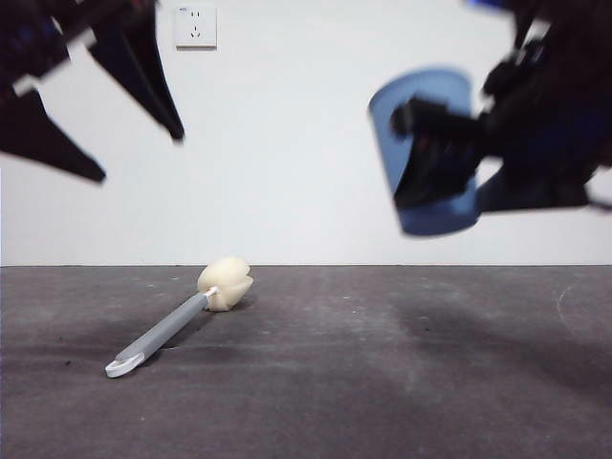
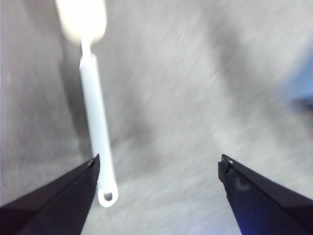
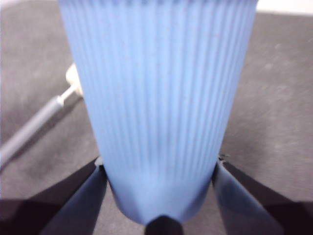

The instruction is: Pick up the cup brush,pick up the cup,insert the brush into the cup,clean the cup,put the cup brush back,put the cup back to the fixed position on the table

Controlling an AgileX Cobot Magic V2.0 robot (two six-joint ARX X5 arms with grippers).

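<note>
Front view: cup brush [image 1: 177,318] lying flat on the table [image 1: 382,382], sponge head toward the wall, looped tip nearest the camera. Cup [image 1: 426,148] held in the air at upper right, tilted, by the right gripper [image 1: 449,158]. Left gripper [image 1: 139,153] raised at upper left, jaws spread.

Left wrist view: blurred; jaws wide apart and empty above the brush handle [image 2: 98,127], apparently not touching it.

Right wrist view: jaws clamped on the ribbed cup [image 3: 159,107] near its base; brush [image 3: 39,122] on the table beyond.

A white wall socket [image 1: 195,27] sits on the pale wall [image 1: 287,172].
</note>
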